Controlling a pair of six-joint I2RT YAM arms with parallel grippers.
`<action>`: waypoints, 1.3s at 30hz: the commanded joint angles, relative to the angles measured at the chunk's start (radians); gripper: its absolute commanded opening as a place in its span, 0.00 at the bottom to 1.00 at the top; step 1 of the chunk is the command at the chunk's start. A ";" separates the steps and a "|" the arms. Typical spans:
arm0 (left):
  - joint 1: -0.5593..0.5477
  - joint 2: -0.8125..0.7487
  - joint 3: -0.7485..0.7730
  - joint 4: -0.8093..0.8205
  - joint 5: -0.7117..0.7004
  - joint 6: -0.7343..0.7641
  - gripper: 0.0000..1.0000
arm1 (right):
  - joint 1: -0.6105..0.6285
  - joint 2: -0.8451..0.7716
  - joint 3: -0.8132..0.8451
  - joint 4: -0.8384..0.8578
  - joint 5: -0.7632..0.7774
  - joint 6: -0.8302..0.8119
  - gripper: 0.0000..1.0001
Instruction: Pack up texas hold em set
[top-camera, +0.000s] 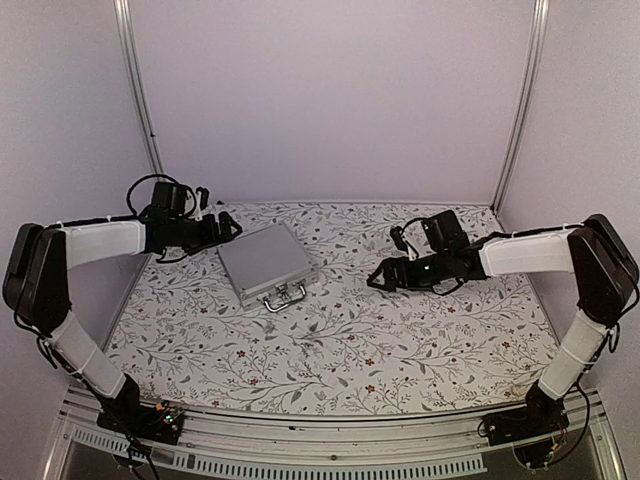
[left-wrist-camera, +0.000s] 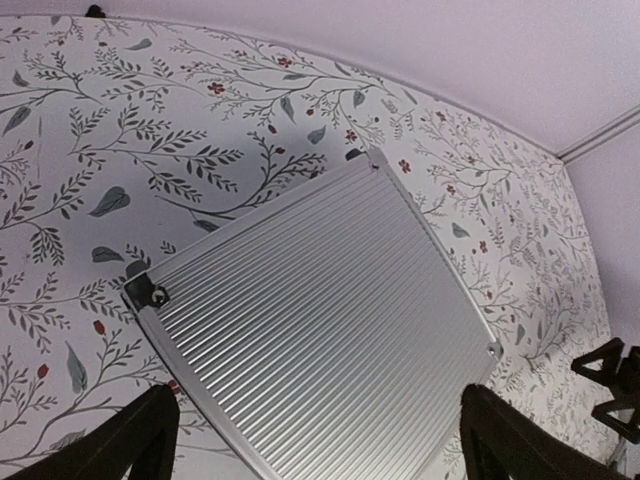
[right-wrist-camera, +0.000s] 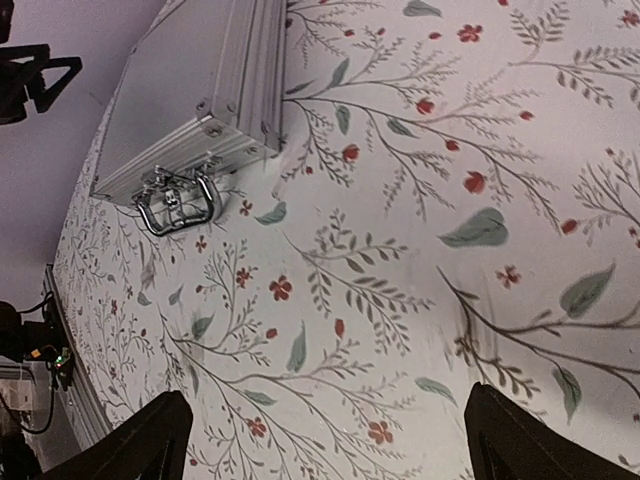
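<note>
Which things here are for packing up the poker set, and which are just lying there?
For the job:
- silver case, shut, its handle facing the near edge
- left gripper, open, close by the case
- right gripper, open, apart from the case

Just there:
- flowery table cover
- metal rail at the near edge

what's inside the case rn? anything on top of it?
The case is shut and lies flat on the flowered cloth, so whatever is inside is hidden. Its ribbed lid is bare: nothing rests on it.
</note>
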 joint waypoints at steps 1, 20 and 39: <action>0.019 -0.021 -0.054 0.102 -0.085 -0.043 1.00 | 0.070 0.144 0.164 0.114 -0.095 0.032 0.99; 0.175 0.218 0.004 0.321 0.089 -0.093 1.00 | 0.149 0.718 0.776 0.335 -0.255 0.294 0.99; -0.037 0.350 0.034 0.394 0.456 -0.068 0.87 | 0.215 0.522 0.419 0.543 -0.317 0.388 0.95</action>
